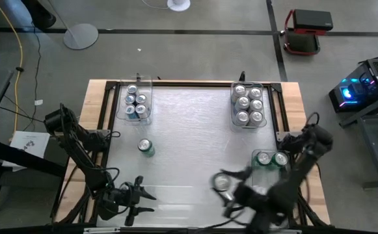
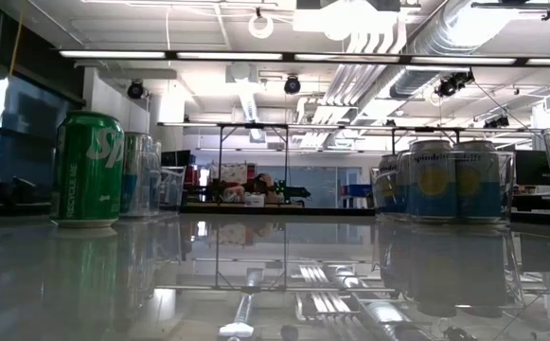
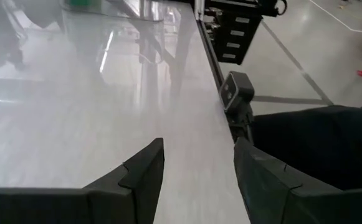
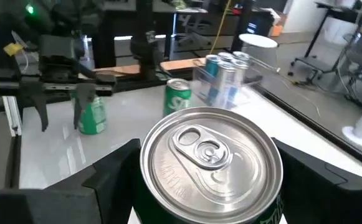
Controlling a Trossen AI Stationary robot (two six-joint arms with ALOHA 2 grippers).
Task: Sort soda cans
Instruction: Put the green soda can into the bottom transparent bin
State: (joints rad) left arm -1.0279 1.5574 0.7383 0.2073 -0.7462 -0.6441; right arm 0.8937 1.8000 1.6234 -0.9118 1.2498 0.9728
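i see a green soda can [image 1: 146,147] with a silver top standing alone on the glossy white tabletop [image 1: 189,123], which has a pale wood edge. the can between my right gripper [image 4: 209,180] jaws is green-sided with a silver lid [image 4: 210,151]. the far left bin [image 1: 137,101] holds blue-and-silver cans; the far right bin's [image 1: 248,104] cans [image 2: 450,182] are blue with yellow circles. both arms are black.

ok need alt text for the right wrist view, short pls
A green soda can with a silver pull-tab top fills the foreground between the right gripper's two dark fingers, which sit against its sides. Beyond it on the shiny table stand two more green cans, the left gripper, and a clear bin holding blue cans.
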